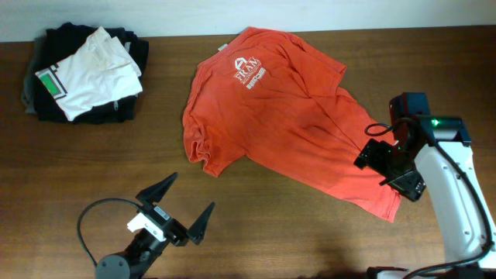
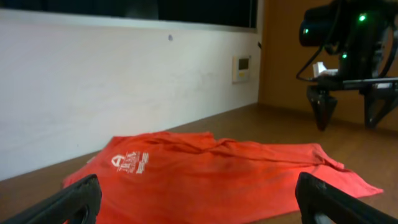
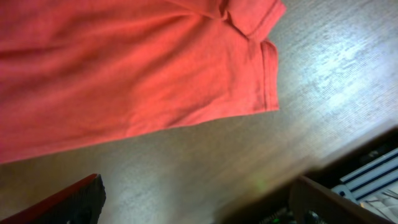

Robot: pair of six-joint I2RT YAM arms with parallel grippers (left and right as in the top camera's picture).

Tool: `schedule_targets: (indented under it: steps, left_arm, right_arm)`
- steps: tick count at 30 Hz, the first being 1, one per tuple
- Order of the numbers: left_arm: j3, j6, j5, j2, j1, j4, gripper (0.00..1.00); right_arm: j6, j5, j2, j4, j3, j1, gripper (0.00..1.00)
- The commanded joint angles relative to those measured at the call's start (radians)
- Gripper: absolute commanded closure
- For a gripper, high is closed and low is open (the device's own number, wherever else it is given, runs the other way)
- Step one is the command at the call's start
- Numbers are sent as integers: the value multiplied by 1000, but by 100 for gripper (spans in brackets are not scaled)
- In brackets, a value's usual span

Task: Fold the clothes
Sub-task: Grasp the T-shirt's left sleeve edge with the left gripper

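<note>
Counter (image 1: 294, 225) of brown wood carries one red-orange cotton T-shirt (image 1: 287, 124), spread crumpled mid-counter, and one white garment (image 1: 93, 70) atop black folded garments (image 1: 54, 43); both your jaws gape wide, empty.

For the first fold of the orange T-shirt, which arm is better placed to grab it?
Right, probably. The right end effector is open and sits at the edge of the T-shirt, with cloth in the upper left of its wrist view. The left end effector, also open, is over bare table, apart from the cloth.
</note>
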Motion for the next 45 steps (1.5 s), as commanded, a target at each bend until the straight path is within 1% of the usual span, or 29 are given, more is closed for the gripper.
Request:
schedule_targets:
  steps: [1,4,7,10,11,12,13,15,16,17,19,20,21,23,25,27,28,30,33,35,36,38,40,43,45]
  left_arm:
    - [128,-16,-95,85,-4,-75,1]
    - [285,33,-156,262,-4,-210,1]
    - [498,45,-214,518,-4,-366,1]
    - [741,79,-239,801,-4,-564,1]
    - [827,81,-238,909,-4,-618,1]
    - [875,81,-228,977,-4,-642,1]
    - [915,81,-209,1040,-4,-651,1]
    - [969,81,-177,1173,-3,-722,1]
    - [974,63,-177,1229,-2,-711,1]
    - [977,37,-186,1264,2,-703,1]
    - [995,-88,-234,1351,20,-705,1]
    - [1009,-125,-237,1395,31,-715,1]
    - [1030,-132,-237,1441,40,-732,1]
    - [1083,-132,-294,1535,45,-785,1]
    - [1139,-132,-415,1624,35,-838,1]
    - [1172,-132,-484,1697,29,-839,1]
    - [1178,-132,-483,1719,29,-829,1]
    - [1178,-132,-470,1740,29,-805,1]
    - [1178,-132,-383,1749,25,-747,1]
    - [1179,-127,-373,1748,0,-702,1]
    - [1179,-113,-373,1748,-14,-695,1]
    - [1179,-33,-380,1749,-53,-685,1]
    - [1187,15,-436,1749,-107,-699,1]
    - [1219,13,-656,1749,-198,-736,1]
    - [1244,10,-735,1749,-243,-742,1]
  right_arm:
    - [23,16,5,25,-5,-6,2]
    - [23,16,5,31,-5,-6,1]
    - [23,16,5,32,-5,-6,2]
    - [23,16,5,34,-5,-6,2]
    - [23,16,5,34,-5,-6,2]
    - [23,16,5,34,-5,-6,2]
    - [23,16,5,34,-5,-6,2]
    - [23,16,5,34,-5,-5,2]
    - [23,16,5,34,-5,-5,2]
    - [23,16,5,34,-5,-5,2]
    - [23,16,5,34,-5,-5,2]
    - [23,16,5,34,-5,-5,2]
    - [23,16,5,34,-5,-5,2]
    - [23,16,5,34,-5,-5,2]
    - [23,16,5,34,-5,-5,1]
    - [23,16,5,34,-5,-5,2]
    - [23,16,5,34,-5,-5,2]
    - [23,16,5,34,-5,-5,2]
    - [23,16,5,34,-5,-5,2]
    - [23,16,5,34,-5,-5,2]
    - [23,16,5,34,-5,-5,2]
    - [23,16,5,34,-5,-5,2]
    - [23,16,5,34,-5,-5,2]
    - [23,16,5,34,-5,-5,2]
    - [23,16,5,34,-5,-5,2]
